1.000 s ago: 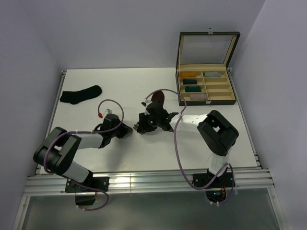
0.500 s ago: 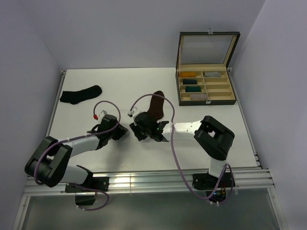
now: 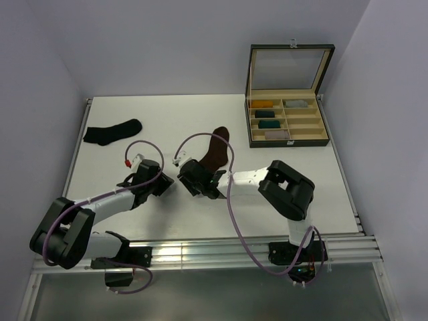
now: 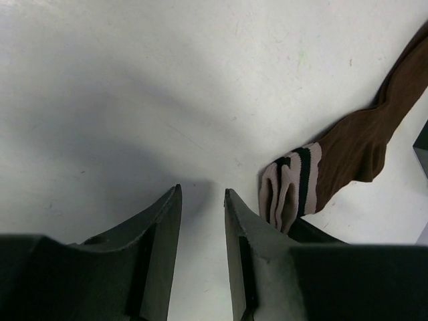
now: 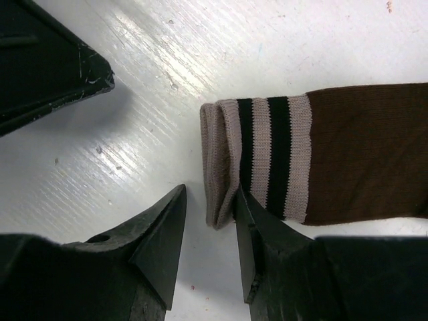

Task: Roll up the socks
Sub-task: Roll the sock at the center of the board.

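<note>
a plain black sock (image 3: 112,132) lies flat at the far left of the white worktop (image 3: 167,114), well apart from both arms. nearer the front, the left fingers (image 4: 231,204) hang low over bare worktop. they stand apart with nothing between them, and the striped cuff lies just off to their right, not touching. the right fingers (image 5: 175,204) face them from close by, also parted. the folded corner of the cuff sits in their gap against one finger, with white worktop showing between it and the other, so nothing is clamped. the brown sock (image 3: 215,152) runs from these fingers away toward the back of the worktop. its body lies flat, and its pale and dark striped cuff is doubled over on itself at the near end. at the far right an open box (image 3: 289,142) rests with its lid upright, and small rolled bundles (image 3: 267,124) sit in its compartments.
</note>
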Action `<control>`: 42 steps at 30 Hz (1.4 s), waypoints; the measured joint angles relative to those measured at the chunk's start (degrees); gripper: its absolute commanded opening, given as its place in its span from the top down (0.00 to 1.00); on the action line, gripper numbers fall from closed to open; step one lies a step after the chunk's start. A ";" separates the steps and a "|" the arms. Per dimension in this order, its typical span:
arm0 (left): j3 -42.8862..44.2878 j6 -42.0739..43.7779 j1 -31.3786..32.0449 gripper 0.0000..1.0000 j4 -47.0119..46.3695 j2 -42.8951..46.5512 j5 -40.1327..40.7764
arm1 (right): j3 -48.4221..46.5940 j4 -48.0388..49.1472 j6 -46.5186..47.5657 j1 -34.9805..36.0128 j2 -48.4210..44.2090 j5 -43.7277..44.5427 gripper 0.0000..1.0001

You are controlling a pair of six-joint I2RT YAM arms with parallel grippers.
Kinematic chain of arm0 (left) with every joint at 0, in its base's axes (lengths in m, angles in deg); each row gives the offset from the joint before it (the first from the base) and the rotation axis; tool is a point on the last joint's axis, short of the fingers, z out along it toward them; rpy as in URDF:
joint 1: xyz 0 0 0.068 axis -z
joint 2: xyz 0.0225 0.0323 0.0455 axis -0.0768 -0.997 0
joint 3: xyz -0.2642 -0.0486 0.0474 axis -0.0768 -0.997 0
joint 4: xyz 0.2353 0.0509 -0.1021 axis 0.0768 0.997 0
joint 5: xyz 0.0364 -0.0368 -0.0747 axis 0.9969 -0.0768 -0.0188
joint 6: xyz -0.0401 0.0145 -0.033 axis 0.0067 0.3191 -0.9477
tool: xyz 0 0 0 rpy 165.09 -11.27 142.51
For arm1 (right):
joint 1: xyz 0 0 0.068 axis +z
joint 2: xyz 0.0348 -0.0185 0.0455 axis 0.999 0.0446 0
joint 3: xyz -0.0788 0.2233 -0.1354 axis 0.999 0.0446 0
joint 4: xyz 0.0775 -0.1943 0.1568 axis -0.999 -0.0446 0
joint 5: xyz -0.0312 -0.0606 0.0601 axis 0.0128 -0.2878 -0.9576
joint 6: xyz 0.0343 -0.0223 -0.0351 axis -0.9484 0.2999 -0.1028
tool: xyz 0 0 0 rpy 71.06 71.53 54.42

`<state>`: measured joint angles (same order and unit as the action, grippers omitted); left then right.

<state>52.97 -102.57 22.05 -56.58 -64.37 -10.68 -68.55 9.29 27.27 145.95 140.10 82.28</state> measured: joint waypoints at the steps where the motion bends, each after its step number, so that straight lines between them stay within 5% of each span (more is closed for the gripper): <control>1: 0.00 0.04 -0.04 0.62 0.26 0.02 0.00 | -0.11 -0.07 0.04 0.11 0.11 0.37 0.62; 8: -0.02 1.36 -0.17 0.60 1.70 1.66 -0.09 | -0.48 -0.15 0.76 0.42 0.44 1.14 1.00; 20: -3.76 2.54 -0.20 0.37 1.22 7.98 -2.14 | -0.87 1.64 -13.55 -8.55 0.70 -24.11 1.00; 30: -4.94 1.95 -0.20 0.38 -3.04 5.68 -4.24 | 3.04 18.78 -32.96 -18.64 8.00 -49.44 1.00; 42: -4.13 -0.13 -0.24 0.48 -13.97 -2.80 -5.33 | 4.70 29.53 -45.46 -20.85 13.05 -59.08 1.00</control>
<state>48.84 -102.70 21.81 -70.55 -67.16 -16.01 -63.85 38.81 -18.19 125.09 153.14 23.20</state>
